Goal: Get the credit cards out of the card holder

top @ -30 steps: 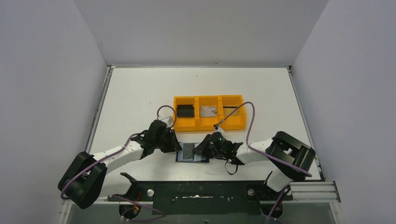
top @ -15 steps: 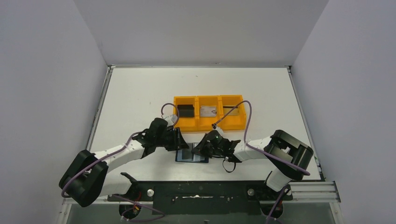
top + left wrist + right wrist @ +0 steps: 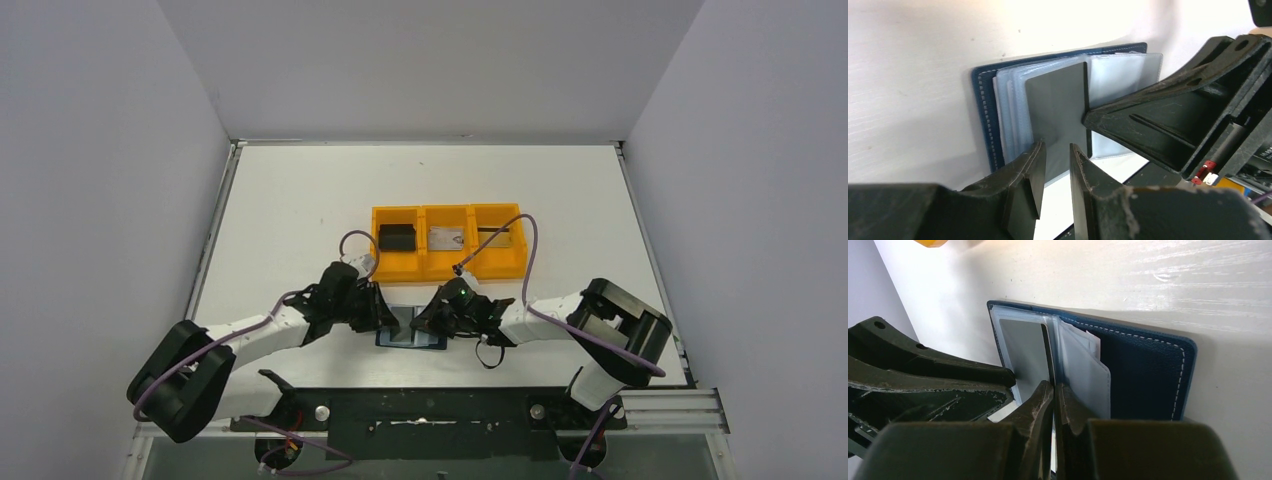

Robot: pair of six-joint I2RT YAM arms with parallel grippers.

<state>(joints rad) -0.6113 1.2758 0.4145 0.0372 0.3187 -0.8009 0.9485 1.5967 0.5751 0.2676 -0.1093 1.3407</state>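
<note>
- Since a second ago, the left gripper (image 3: 1057,152) has been brought a little nearer, up to the left edge of the card holder (image 3: 410,331). The holder itself has not been shifted.
- The left jaws are seen narrowly apart. A grey card (image 3: 1058,110) in the holder lies beneath their tips, but it does not look clamped yet.
- The right gripper (image 3: 1054,390) is closed, with its tips set on the clear sleeves (image 3: 1083,370) near the fold. It cannot be told whether a sleeve is pinched or only pressed down.
- The card holder lies open on the near part of the table (image 3: 300,200), between the two grippers and just near of the orange tray (image 3: 448,270). The grey card is still within the holder.
- If the left jaws are closed on the card's edge only, the card may slip out when it is pulled.
- If a sleeve is caught together with the card, the whole holder may be dragged to the left.
- If the right tips are lifted or slide, the holder will not be kept in place.
- The two grippers are very close, so a contact between their fingers is possible.
</note>
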